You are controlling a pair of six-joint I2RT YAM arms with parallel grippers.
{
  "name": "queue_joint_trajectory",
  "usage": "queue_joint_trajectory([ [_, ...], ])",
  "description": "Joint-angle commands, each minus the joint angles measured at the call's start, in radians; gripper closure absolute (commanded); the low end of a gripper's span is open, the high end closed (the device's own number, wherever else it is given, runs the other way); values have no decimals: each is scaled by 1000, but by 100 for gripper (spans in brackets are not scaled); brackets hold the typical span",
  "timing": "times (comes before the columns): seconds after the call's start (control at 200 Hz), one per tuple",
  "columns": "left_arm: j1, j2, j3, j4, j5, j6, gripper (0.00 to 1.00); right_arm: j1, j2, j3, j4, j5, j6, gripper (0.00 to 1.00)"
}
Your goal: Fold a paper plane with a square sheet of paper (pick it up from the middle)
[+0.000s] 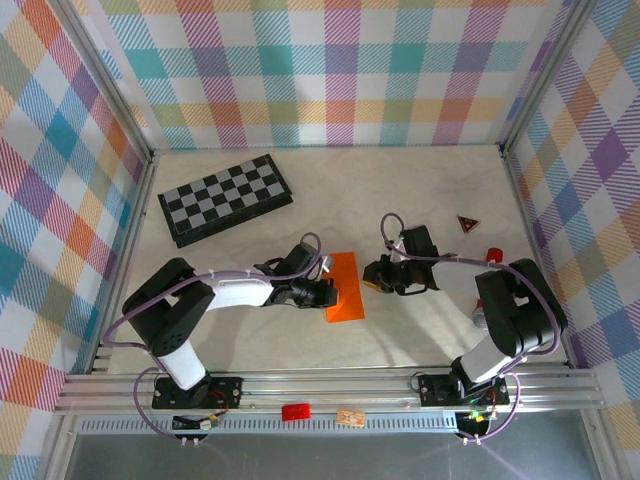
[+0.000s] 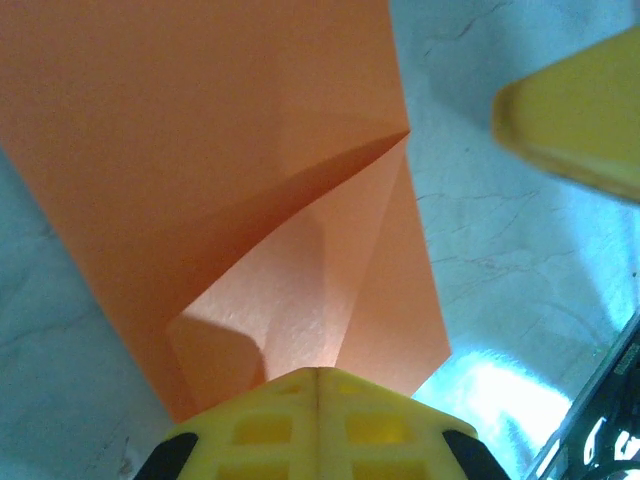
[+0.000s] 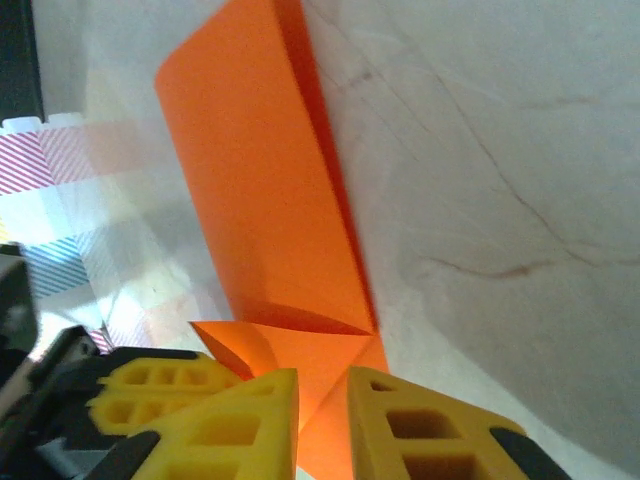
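Square sheet of paper (image 1: 345, 287) lies at the centre of your top view as a narrow orange strip. Your left wrist view shows the left gripper (image 2: 316, 376) pinched together on a raised flap. Your right wrist view shows the right gripper (image 3: 322, 388) with its fingers slightly apart, just beside the paper.

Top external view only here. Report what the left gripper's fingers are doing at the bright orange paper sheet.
Observer: In the left wrist view the yellow fingers of the left gripper are shut together, with a raised flap of the thin bright orange paper sheet running into their tips.
Operator: Now the right gripper.
Observer: In the right wrist view the right gripper has a narrow gap between its fingers, orange paper showing through it.
Operator: Describe the fold there.
Observer: A small triangular corner fold lies just ahead of those fingers, on a long doubled strip.
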Motion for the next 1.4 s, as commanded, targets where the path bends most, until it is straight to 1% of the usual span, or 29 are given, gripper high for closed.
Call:
queue_joint_trajectory([
  [0.0, -2, -27, 47, -73, -29, 49, 95, 10, -44, -15, -27, -3, 18, 73],
  [0.13, -2, 3, 68, -98, -80, 81, 95, 17, -73, -14, -62, 25, 26, 70],
  [0.25, -2, 34, 85, -106, -104, 91, 95, 37, -98, -5, -105, 38, 21, 68],
  [0.31, -1, 56, 102, -122, -108, 101, 95, 52, -102, 7, -166, 47, 13, 66],
  [0.415, -2, 74, 102, -139, -135, 105, 95, 63, -108, 12, -242, 54, -16, 65],
  [0.5, -4, 78, 81, -127, -142, 102, 95, 64, -136, -2, -245, 54, -18, 63],
  [0.595, -8, 84, 64, -126, -143, 100, 95, 64, -136, 8, -252, 18, -27, 59],
  [0.685, -12, 92, 51, -109, -134, 92, 95, 75, -117, 22, -250, -12, -29, 58],
  [0.825, -19, 94, 47, -114, -138, 93, 95, 103, -93, 32, -251, -13, -18, 57],
  [0.95, -20, 93, 45, -117, -144, 92, 95, 121, -79, 30, -269, 24, 5, 57],
  [1.08, -19, 89, 46, -129, -160, 98, 95, 160, -76, 58, -362, 108, -12, 57],
  [1.18, -20, 97, 46, -118, -154, 97, 95, 180, -74, 57, -347, 102, 3, 57],
  [1.395, -20, 100, 46, -115, -147, 98, 95, 222, -73, 42, -334, 159, 46, 56],
])
